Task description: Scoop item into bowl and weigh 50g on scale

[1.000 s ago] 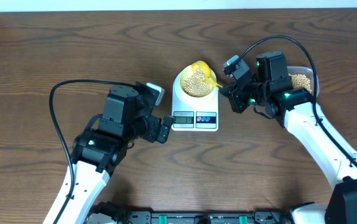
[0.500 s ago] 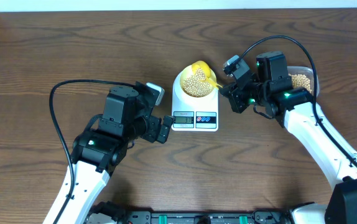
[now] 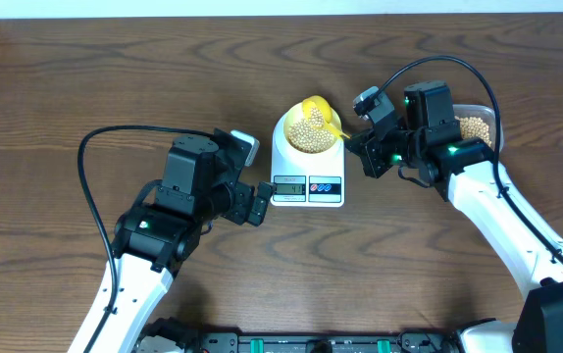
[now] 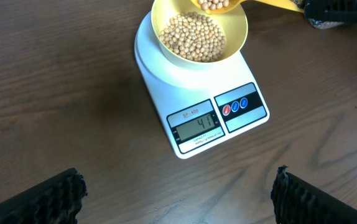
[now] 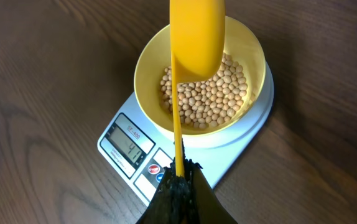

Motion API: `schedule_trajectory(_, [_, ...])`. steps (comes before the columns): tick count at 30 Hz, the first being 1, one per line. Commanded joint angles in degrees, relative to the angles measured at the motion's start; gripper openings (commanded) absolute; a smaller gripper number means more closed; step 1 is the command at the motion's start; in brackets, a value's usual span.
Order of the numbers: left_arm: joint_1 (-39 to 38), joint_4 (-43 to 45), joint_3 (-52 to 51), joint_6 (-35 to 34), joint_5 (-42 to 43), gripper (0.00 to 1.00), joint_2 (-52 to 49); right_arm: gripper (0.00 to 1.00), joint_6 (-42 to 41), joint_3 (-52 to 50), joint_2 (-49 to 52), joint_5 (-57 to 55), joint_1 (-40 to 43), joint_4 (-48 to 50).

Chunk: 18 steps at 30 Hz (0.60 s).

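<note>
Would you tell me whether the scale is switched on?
On: the scale shows digits on its display.

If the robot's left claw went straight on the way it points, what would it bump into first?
Probably the scale, at its display edge, which lies straight ahead of the open left gripper. Depth is hard to judge, so it might touch the table just before it.

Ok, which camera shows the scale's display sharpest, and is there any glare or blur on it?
Left wrist view: the display of the scale is sharp, glare-free, digits readable. Right wrist view: it is smaller and skewed but legible; the right pincer, gripping the scoop, is a dark mass. Overhead view: too small to read, under even light.
</note>
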<state>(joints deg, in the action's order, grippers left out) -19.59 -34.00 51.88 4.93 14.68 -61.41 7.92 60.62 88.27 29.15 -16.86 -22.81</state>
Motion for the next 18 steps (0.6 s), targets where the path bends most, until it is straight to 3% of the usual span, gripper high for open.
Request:
schedule_trajectory(1, [0.28, 0.26, -0.02, 0.39, -0.37, 0.98, 0.00, 0.01, -0.61, 0.33, 0.24, 1.25, -0.33, 0.15])
schedule_trajectory(11, [0.28, 0.26, -0.02, 0.39, -0.37, 0.98, 0.00, 0.01, -0.22, 0.33, 0.24, 1.18, -0.33, 0.28])
schedule_trajectory(18, [0.28, 0.26, -0.02, 0.39, -0.37, 0.98, 0.00, 0.01, 10.01, 0.33, 0.24, -1.03, -0.46, -0.39])
